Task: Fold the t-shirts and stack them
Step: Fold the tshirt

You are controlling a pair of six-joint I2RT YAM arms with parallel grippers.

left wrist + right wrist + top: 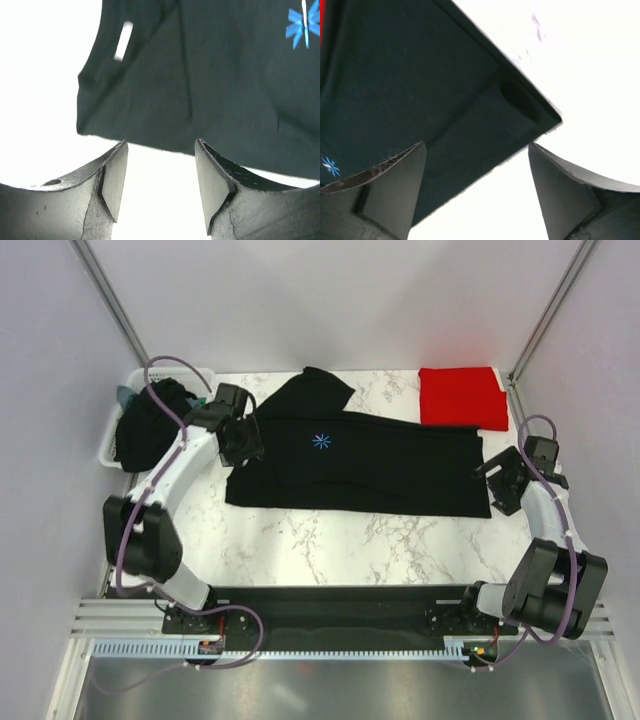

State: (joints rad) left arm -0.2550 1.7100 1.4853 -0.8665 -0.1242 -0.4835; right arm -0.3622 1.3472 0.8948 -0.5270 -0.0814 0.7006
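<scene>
A black t-shirt (380,465) with a light-blue starburst mark (321,441) lies flat and folded lengthwise across the marble table. One sleeve sticks out toward the back. My left gripper (241,445) sits at the shirt's left end. In the left wrist view this gripper (161,146) is open and empty, with the shirt's edge (225,90) just beyond its tips. My right gripper (496,483) is at the shirt's right end. It is open (476,146) over the shirt's corner (420,90) and holds nothing. A folded red t-shirt (462,398) lies at the back right.
A white slotted basket (108,445) stands at the back left, holding a heap of dark clothes (150,425). Bare marble (360,540) lies between the black shirt and the arm bases. Grey walls and metal posts close in both sides.
</scene>
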